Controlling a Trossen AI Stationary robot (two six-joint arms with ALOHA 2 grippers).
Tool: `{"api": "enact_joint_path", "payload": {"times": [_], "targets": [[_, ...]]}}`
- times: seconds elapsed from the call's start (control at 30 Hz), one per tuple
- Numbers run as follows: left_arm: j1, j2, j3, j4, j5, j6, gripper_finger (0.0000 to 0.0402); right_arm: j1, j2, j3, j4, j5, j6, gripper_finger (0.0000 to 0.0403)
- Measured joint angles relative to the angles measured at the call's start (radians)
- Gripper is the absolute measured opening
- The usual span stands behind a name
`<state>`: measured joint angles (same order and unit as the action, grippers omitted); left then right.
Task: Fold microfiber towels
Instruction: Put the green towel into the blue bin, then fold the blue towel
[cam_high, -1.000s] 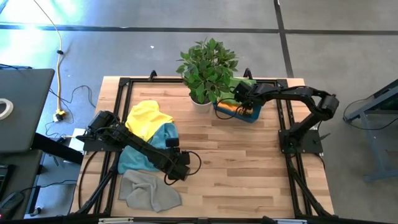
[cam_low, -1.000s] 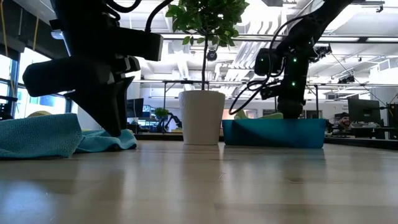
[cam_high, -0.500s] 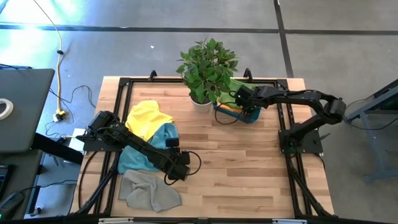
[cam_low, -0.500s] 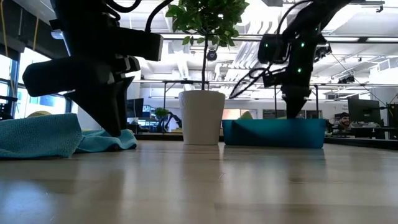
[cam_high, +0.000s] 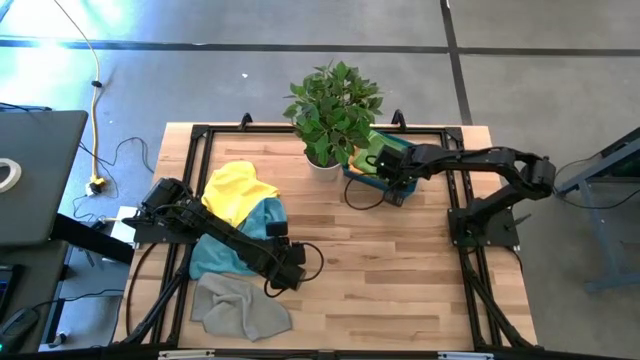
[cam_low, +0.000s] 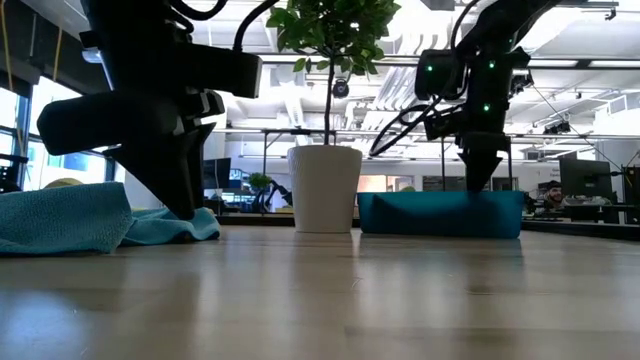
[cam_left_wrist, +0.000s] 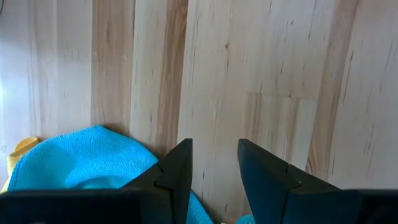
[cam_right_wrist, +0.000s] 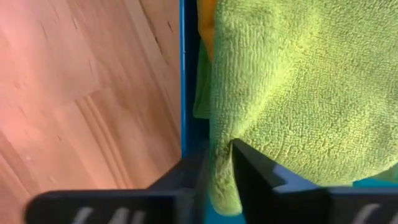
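A yellow towel (cam_high: 240, 188), a light blue towel (cam_high: 232, 240) and a grey towel (cam_high: 240, 306) lie crumpled on the table's left half. A green towel (cam_right_wrist: 292, 81) lies in the teal bin (cam_low: 440, 214) at the far right, over an orange one (cam_right_wrist: 205, 25). My right gripper (cam_right_wrist: 217, 163) reaches down into the bin and is opening to let go of the green towel. My left gripper (cam_left_wrist: 216, 155) is open and empty, low over the bare wood beside the light blue towel's edge (cam_left_wrist: 81, 162). My right gripper has a fold at the green towel's edge (cam_right_wrist: 219, 183) loosely between its two fingers, close to the bin's wall (cam_right_wrist: 189, 93). The fingers come from above, pointing down. The towel lies slack in the bin, not lifted.
A leafy potted plant (cam_high: 333, 105) in a white pot (cam_low: 325, 190) stands right beside the bin at the far edge. A black frame (cam_high: 200, 130) runs round the tabletop. Bare wood (cam_high: 400, 270) stretches across the middle and near right.
My right gripper has moved over the bin toward the table's near edge. The green towel's hump above the bin's rim has sunk in the low view. My left arm has kept still.
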<state>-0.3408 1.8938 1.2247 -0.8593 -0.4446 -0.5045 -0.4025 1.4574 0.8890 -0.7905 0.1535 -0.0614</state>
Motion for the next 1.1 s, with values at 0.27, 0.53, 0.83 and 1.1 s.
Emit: {"api": "enact_joint_path", "payload": {"times": [0.27, 0.53, 0.83, 1.1], "targets": [[0.000, 0.000, 0.033, -0.016, 0.011, 0.019, 0.0119, 0.028, -0.005, 0.124, -0.212, -0.008, 0.183, 0.0145], [-0.006, 0.000, 0.176, -0.199, 0.084, 0.032, 0.0119, 0.220, -0.009, 0.209, -0.105, -0.071, 0.220, 0.0137], [-0.127, 0.001, 0.129, -0.390, 0.270, -0.047, 0.0119, 0.508, -0.004, 0.209, 0.094, -0.045, 0.244, 0.0136], [-0.186, 0.000, -0.003, -0.296, 0.254, -0.118, 0.0119, 0.675, -0.004, 0.209, 0.185, 0.071, 0.289, 0.0136]]}}
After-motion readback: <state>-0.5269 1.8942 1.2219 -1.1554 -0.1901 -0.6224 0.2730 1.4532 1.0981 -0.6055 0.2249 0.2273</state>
